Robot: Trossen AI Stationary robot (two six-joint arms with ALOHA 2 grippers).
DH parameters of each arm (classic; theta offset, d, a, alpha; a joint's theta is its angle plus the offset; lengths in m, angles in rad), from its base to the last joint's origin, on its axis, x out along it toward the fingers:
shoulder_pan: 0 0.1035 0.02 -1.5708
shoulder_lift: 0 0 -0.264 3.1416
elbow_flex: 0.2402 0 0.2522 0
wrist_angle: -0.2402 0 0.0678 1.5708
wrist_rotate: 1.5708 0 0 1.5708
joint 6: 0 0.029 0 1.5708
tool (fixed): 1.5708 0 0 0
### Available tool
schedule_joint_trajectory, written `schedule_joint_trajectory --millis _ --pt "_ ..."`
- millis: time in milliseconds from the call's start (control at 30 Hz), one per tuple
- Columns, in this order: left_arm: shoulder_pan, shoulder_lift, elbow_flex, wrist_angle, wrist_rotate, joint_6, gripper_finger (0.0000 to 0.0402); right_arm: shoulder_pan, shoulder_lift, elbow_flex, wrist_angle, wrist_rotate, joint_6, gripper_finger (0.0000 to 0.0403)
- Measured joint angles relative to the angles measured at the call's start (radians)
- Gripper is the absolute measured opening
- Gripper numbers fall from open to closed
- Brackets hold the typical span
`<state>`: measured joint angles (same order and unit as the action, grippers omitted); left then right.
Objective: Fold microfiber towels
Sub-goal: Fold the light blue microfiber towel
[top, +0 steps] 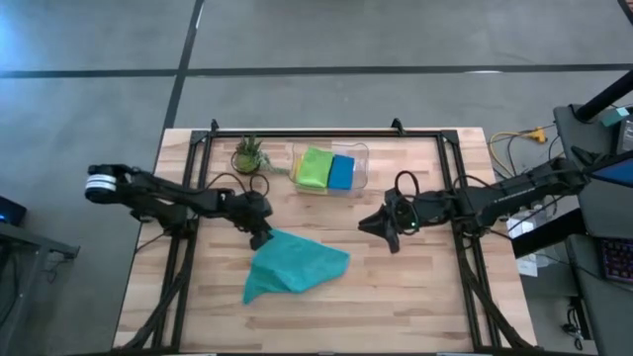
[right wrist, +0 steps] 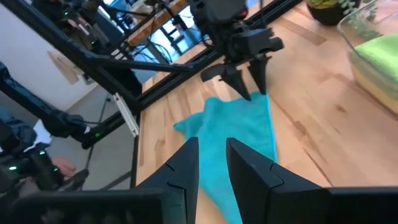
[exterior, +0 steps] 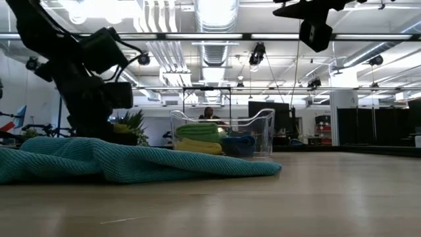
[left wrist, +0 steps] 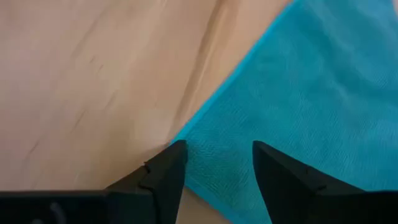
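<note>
— Where is your left claw?

— My left claw [top: 263, 238] hangs just over the top corner of the teal towel [top: 295, 265], at about eleven o'clock from the cloth's middle. The fingers [left wrist: 163, 174] stand apart, one on each side of the towel's edge, with cloth showing between them. They grip nothing.

— And the towel itself?

— It lies rumpled on the wooden table [top: 415, 297], a little toward six o'clock from the table's middle, spread roughly as a triangle with a tail toward seven o'clock. From table height it shows as a low, wrinkled heap [exterior: 125, 161].

— Your right claw?

— My right claw [top: 381, 226] hovers above bare wood at three o'clock from the towel, well apart from it and pointing toward it. Its fingers [right wrist: 184, 168] are parted by a narrow gap and empty.

— Where are the other towels?

— In the clear bin [top: 360, 156] at twelve o'clock on the table. The lime green towel [top: 315, 167] lies beside the blue towel [top: 341, 172], with the yellow towel [top: 306, 187] showing beneath them. A small potted plant [top: 248, 155] stands just at nine o'clock of the bin.
</note>
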<state>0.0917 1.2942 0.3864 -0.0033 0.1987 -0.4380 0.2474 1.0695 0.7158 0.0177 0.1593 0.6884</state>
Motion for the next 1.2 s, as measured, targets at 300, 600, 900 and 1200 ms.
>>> schedule_joint_trajectory --millis 300,600,900,1200 --pt "0.0 0.097 0.02 -0.003 -0.001 -0.028 0.0173 0.015 -0.001 0.0 0.0 0.0 0.004 0.0077" --pt "0.001 -0.028 0.064 -0.049 -0.16 -0.013 0.0173 0.021 -0.001 0.0 -0.007 0.0 0.011 0.0077" --pt "0.001 -0.08 0.058 -0.137 -0.244 0.051 0.0173 0.021 -0.001 0.0 -0.015 0.0 0.003 0.0077" --pt "0.003 0.073 0.054 -0.13 -0.186 0.055 0.0173 0.021 -0.001 0.0 -0.021 0.0 0.0 0.0077"
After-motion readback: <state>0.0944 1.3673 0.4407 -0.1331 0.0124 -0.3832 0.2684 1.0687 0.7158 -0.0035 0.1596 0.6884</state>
